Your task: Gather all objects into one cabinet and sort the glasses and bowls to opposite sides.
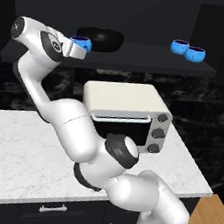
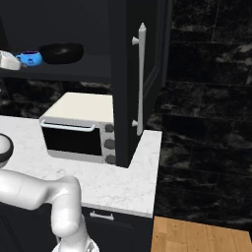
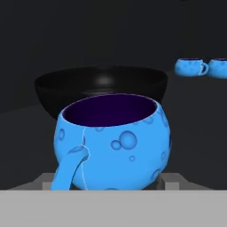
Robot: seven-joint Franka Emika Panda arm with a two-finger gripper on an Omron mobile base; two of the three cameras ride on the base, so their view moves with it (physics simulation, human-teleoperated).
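A: Do we read any brand or label here?

B: No, we find no writing on the toaster oven (image 1: 128, 117) or on the cups; the cups carry only a bubble pattern.

A: And the containers?

B: We count three blue cups and one black bowl (image 1: 100, 37), all in the cabinet (image 1: 142, 57), on its shelf. The insides of the nearest cup (image 3: 113, 142) are dark purple and hold nothing that we can see. Into the bowl we cannot look well, so we only think it is empty too.

A: Where do they stand?

B: In the left base view the two other cups (image 1: 179, 47) (image 1: 195, 54) sit at 2 o'clock, touching or nearly so, well apart from the bowl at 12 o'clock.

A: The gripper (image 1: 82, 46)?

B: Its jaws stand wide around the nearest cup, just in front of the bowl. We cannot tell if they press it.
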